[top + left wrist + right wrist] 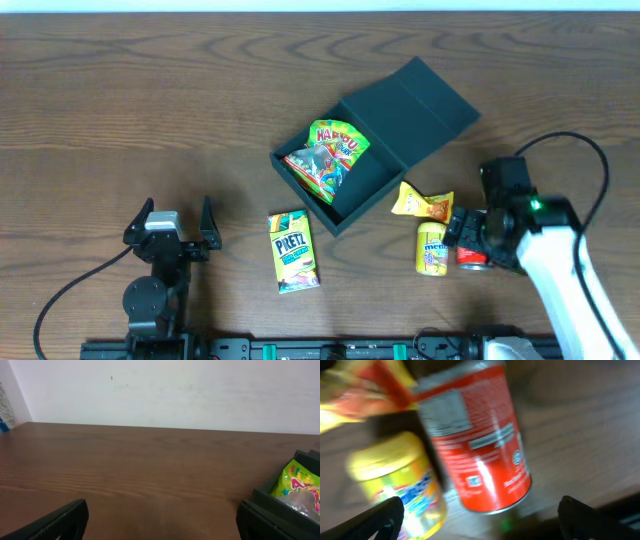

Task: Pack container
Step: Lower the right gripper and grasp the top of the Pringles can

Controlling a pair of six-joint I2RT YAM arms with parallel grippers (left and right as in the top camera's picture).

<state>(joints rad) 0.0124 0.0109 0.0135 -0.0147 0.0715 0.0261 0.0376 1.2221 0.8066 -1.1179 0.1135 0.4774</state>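
The dark teal-grey container [370, 165] stands open at mid table, its lid [425, 105] folded back to the upper right. A green Haribo bag [328, 155] lies inside; it also shows in the left wrist view [300, 487]. A yellow Pretz box [292, 251] lies in front of the container. A yellow snack packet [422, 203], a yellow tub [431, 249] and a red can [470, 256] lie to the right. My right gripper [468, 240] is open over the red can [480, 440] and yellow tub [400, 485]. My left gripper [172, 232] is open and empty at the left.
The container's dark wall [280, 510] stands well to the right of the left gripper. Black cables [570, 150] run from both arms. The table's far edge meets a white wall [160, 390].
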